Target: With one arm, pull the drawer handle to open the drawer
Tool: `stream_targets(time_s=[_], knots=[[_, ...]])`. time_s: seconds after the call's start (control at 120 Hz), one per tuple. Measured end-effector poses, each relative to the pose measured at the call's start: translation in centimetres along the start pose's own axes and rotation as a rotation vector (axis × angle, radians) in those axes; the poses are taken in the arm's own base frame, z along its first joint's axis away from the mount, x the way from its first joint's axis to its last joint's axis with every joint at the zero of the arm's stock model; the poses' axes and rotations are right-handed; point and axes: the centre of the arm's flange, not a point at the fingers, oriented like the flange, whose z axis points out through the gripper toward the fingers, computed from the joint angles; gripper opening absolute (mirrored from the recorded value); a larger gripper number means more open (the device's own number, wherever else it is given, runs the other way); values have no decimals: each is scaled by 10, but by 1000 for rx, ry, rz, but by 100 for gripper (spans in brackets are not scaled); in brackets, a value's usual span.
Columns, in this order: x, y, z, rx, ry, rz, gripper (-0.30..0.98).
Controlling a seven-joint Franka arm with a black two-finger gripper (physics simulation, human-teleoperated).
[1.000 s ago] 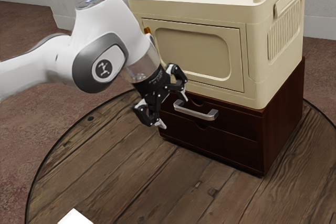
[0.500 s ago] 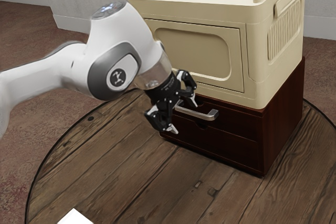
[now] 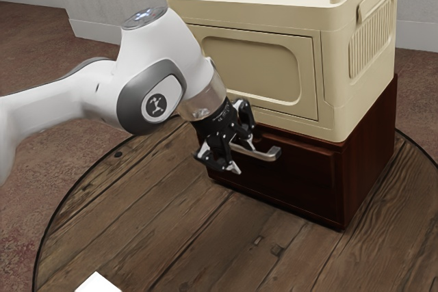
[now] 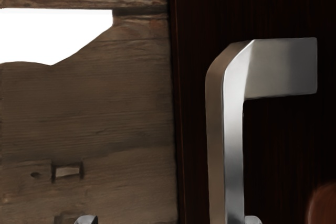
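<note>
My gripper (image 3: 244, 158) is at the dark brown drawer unit's front in the exterior view, its two fingers spread apart. The silver bar handle (image 3: 268, 154) runs from beside the upper fingertip toward the exterior view's right. The upper drawer (image 3: 306, 164) stands slightly out from the cabinet. In the wrist view the handle (image 4: 234, 145) lies between the open gripper (image 4: 169, 220) fingertips, much nearer one, whose tip is partly hidden behind the bar. The other fingertip is well apart from it, over the wooden tabletop.
A cream cabinet (image 3: 256, 66) with raised rails sits on top of the drawer unit. The round wooden table (image 3: 171, 230) extends in front of it, with a white object (image 3: 98, 284) near the exterior view's lower left edge.
My hand has moved toward the exterior view's right and slightly down, reaching the handle. The handle and upper drawer front have shifted slightly outward from the cabinet.
</note>
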Motion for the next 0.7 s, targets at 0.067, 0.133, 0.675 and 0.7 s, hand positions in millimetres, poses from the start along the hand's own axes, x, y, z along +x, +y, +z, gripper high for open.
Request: stream_targets(time_s=[0.067, 0.133, 0.675, 0.7], knots=[[0, -1, -1, 2, 0, -4, 23], [-1, -2, -2, 7, 1, -7, 16], [12, -29, -15, 48, 18, -48, -9], [12, -30, -15, 49, 19, -50, -9]])
